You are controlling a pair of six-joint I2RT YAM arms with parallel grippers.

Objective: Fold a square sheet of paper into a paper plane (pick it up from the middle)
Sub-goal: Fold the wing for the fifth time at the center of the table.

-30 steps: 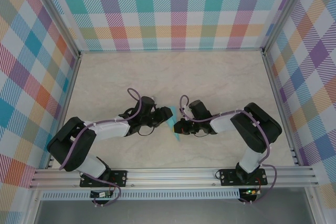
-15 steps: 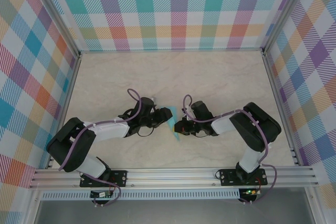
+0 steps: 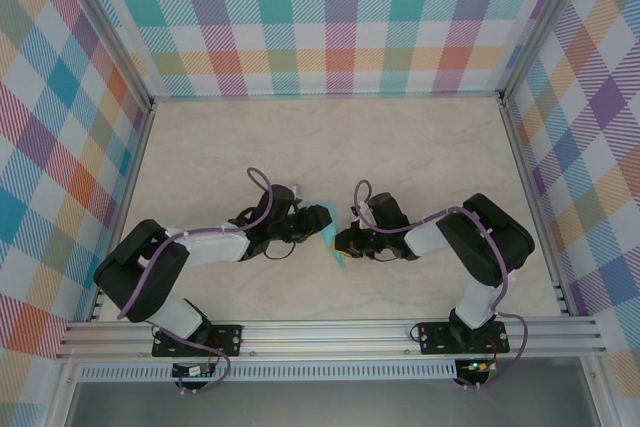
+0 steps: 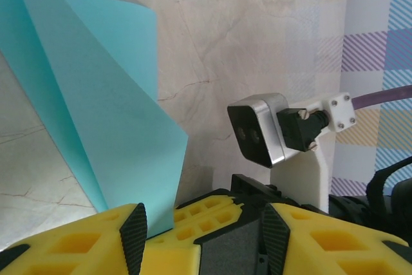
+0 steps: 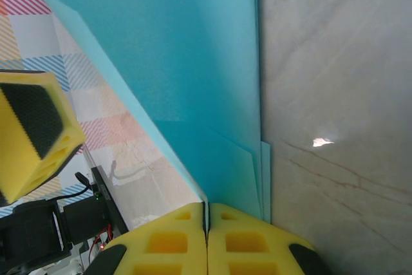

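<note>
The teal paper (image 3: pixel 328 231) is in the middle of the table (image 3: pixel 330 137), a bit toward the near side. It sits right between the two grippers. It has folds in it and looks narrow from above. One pointy end sticks out toward the near side.

The right gripper (image 3: pixel 340 241) is on the right side of the paper and is squeezed tight on it. In the right wrist view its two yellow fingers (image 5: pixel 167 246) press together with no gap. The paper comes up out of the line where they meet. There are a few layers of paper there, one on top of the other.

The left gripper (image 3: pixel 310 227) is on the left side of the paper, very close to it. Its jaws are apart and it is not squeezing anything. In the left wrist view the bottom edge of the paper dips into the gap between the jaws. It is just beside the black pad (image 4: pixel 133 236) on the left of that view. I cannot tell if the paper touches that pad. The other pad is well away from the paper.

The two grippers face each other tip to tip, near each other, with the paper in between.
</note>
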